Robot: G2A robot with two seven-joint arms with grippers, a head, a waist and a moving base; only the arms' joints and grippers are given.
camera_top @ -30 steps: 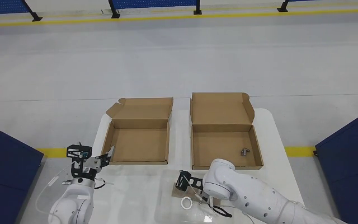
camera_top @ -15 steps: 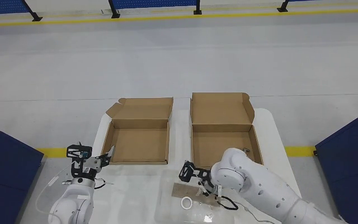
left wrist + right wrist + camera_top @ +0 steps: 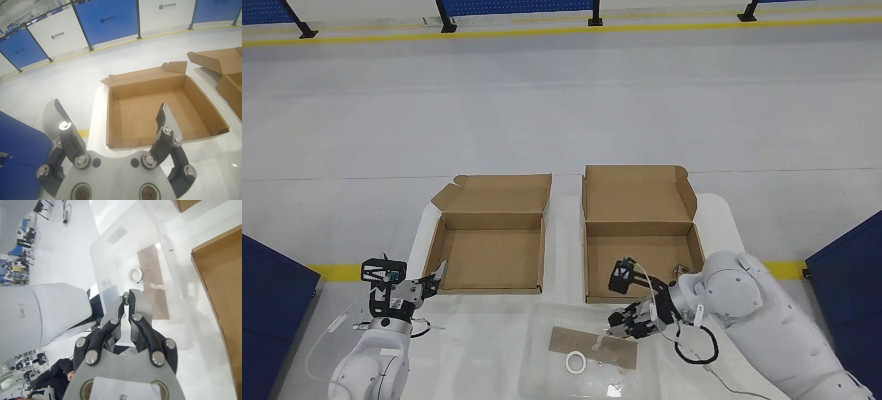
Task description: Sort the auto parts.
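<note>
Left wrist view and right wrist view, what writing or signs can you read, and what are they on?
White partition panels: a dark logo with one word, the brand name JOYSON.
Blue panel: the same mark, fainter.
White label behind the right gripper, which is shut on a small metal part: a mark cut by the edge, unreadable.
Cardboard boxes: no print.

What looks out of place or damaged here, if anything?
Nothing spilled or damaged. The left box and right box sit square, lids open. One oddity: a pale scrap lies on the brown strip in the clear bin, near the white ring; it may be debris rather than a part.
</note>
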